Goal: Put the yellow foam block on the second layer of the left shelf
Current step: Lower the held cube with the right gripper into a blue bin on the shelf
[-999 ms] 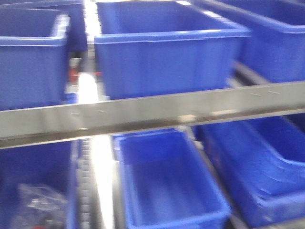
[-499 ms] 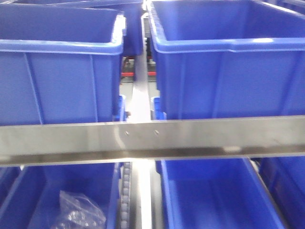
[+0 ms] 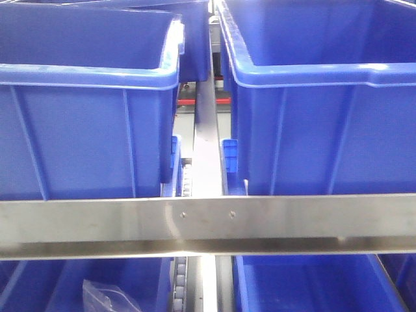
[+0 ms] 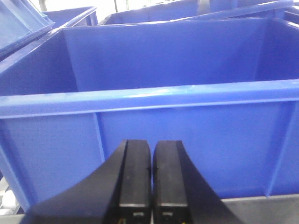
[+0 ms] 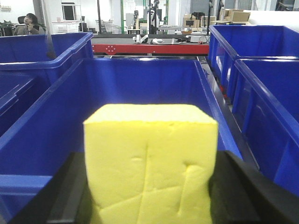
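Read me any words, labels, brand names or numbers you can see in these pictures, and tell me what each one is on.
No text can be read in any view.
The blue bins and the steel shelf rail carry no lettering.
The yellow foam block in the right gripper is blank.
Cardboard boxes far behind it are too small and blurred to read.

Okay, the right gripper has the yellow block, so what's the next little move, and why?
Probably ease the right gripper forward over the blue bin ahead before releasing. The yellow foam block is clamped between its fingers, seemingly near the bin's near rim; the left gripper is shut and empty.
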Robot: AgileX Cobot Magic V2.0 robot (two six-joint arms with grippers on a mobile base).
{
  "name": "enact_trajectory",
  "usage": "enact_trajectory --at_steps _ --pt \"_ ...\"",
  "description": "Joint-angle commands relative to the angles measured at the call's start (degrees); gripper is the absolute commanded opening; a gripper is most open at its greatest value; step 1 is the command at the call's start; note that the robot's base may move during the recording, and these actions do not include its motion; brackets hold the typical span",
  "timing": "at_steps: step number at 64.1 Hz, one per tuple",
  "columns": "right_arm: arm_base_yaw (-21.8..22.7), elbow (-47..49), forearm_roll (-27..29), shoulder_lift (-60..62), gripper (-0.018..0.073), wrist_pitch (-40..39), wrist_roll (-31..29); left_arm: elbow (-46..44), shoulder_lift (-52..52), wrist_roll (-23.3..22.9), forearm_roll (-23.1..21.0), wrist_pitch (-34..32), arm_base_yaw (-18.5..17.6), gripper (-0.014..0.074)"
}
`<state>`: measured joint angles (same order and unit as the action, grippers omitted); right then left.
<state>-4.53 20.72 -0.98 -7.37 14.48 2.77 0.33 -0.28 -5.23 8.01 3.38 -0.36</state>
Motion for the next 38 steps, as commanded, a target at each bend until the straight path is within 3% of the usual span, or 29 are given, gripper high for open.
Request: enact_trajectory --at_steps 1,38 --pt "0.24 1.46 -0.39 -0.71 0.0414 -5.22 -0.39 1.32 -1.08 -0.29 -0.34 -4.69 -0.25 0.0136" --pt "0.24 1.46 -0.39 -0.71 0.0414 -5.22 -0.39 1.32 -1.08 -0.29 -0.34 -4.69 -0.25 0.0136"
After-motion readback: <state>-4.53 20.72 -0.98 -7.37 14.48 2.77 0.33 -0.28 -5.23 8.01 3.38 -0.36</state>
